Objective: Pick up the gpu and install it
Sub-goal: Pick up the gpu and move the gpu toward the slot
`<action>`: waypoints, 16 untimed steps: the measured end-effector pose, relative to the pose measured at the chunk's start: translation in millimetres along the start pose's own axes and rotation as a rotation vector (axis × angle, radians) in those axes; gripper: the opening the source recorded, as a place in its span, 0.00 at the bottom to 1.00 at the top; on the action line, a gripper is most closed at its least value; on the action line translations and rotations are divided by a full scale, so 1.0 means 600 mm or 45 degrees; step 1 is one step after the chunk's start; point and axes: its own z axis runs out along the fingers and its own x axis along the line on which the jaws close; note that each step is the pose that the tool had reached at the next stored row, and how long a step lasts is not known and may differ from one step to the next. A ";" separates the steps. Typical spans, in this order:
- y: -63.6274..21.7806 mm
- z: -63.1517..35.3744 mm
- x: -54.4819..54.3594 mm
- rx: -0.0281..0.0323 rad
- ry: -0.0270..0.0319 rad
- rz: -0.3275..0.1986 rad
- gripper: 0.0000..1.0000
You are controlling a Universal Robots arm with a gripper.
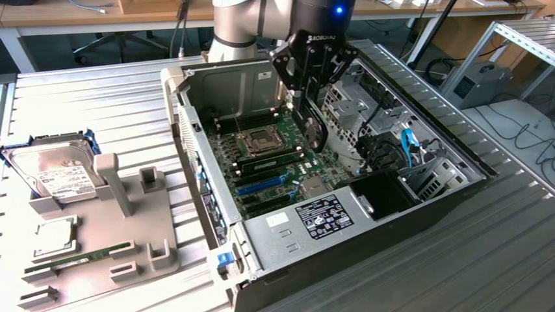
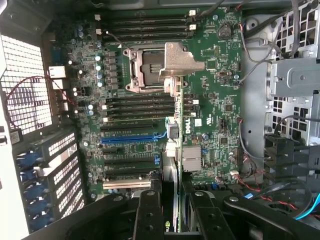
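- the tool (image 2: 175, 218) sat narrow, clamped on the gpu (image 1: 310, 127), which it held on edge, probably so the connector could meet a slot.
- the gpu hung inside the open case (image 1: 195, 149), at 2 o'clock of the cpu socket (image 1: 260, 140).
- the arm (image 1: 238, 19) reached straight down from 12 o'clock.

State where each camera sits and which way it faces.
Exterior view: off the arm, raised, looking down at an angle into the open case; it shows the arm and the pincer gripping the gpu.
Wrist view: on the wrist, looking along the pincer onto the motherboard; the pincer's fingers show.
Shared: both show the pincer, gpu and motherboard.
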 end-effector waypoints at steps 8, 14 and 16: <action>0.003 0.004 -0.005 0.0049 -0.0002 0.000 0.26; 0.008 0.007 -0.010 0.0080 -0.0005 0.000 0.26; 0.009 0.008 -0.011 0.0090 -0.0005 0.000 0.26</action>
